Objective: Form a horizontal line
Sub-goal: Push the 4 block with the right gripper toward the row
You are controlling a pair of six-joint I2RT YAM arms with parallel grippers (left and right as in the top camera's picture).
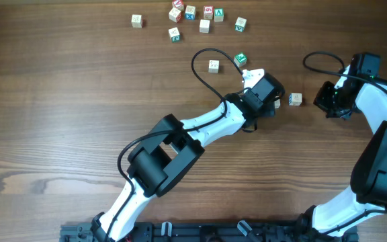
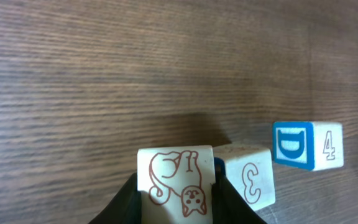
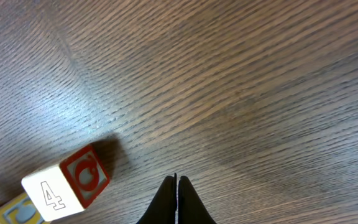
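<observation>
Jaws, overhead: left jaws over the unfinished horizontal line (image 1: 294, 99), right of centre on the dark wooden counter (image 1: 59, 114). Left wrist: narrow, clamping pale wooden cat-drawing cube (image 2: 176, 183) just beside pale cube marked 3 (image 2: 250, 177); blue D cube (image 2: 306, 145) stands apart. Right wrist: right jaws shut, empty. Step: placing; next, probably release and close that gap.

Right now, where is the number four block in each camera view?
Overhead: number four block, a small pale cube right of centre at mid-height.
Left wrist: at the right edge, blue D face beside the 4.
Right wrist: lower left, red face beside the 4.
Shared landmark: the printed 4, readable in both wrist views but too small to read overhead.
</observation>
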